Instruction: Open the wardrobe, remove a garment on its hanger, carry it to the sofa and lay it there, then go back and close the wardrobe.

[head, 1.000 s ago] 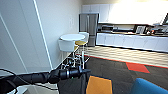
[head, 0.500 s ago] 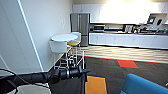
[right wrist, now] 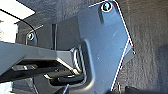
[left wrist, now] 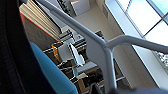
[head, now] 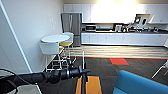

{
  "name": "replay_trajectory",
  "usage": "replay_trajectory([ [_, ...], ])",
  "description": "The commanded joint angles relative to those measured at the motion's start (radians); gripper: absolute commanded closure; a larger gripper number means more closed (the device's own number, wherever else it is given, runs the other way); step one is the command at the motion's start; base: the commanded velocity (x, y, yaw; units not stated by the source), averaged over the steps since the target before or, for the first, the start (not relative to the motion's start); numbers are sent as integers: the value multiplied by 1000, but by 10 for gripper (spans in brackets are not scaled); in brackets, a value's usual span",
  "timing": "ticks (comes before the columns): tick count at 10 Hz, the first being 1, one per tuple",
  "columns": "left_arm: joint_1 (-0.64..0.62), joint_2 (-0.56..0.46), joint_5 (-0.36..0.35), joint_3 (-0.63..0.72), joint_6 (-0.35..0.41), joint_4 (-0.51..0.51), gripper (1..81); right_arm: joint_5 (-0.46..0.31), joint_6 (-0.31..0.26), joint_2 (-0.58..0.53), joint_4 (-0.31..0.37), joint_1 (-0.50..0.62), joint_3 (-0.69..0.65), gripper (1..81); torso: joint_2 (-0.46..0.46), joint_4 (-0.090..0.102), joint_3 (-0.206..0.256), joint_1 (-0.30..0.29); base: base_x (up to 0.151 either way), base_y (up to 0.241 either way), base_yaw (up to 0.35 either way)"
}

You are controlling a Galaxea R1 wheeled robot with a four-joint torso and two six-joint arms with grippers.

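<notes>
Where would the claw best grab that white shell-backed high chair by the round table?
Probably the top rim of the white shell-backed high chair, coming from the carpet side. Its curved back faces this way, the round white table blocks the far side, and the legs look thin.

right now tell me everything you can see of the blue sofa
The sofa is bright blue, with a smooth upholstered look and a rounded top edge. It sits low at the right of the head view, cut off by the picture's edge, on dark carpet beside an orange object. A white chair leg stands just behind it. Nothing lies on the part that shows. A blue curved surface in the left wrist view is probably the same sofa.
</notes>
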Motion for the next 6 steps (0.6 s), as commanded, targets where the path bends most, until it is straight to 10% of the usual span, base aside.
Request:
replay_trajectory([
  [1, -155, -2, -40, 34, 1, 23, 811, -51, -1, -5, -6, 18, 2, 10, 0, 0, 0, 0, 0, 0, -229],
  [6, -155, -8, -41, 36, -1, 23, 811, -51, -2, 2, -12, 21, 2, 10, 0, 0, 0, 0, 0, 0, -229],
])
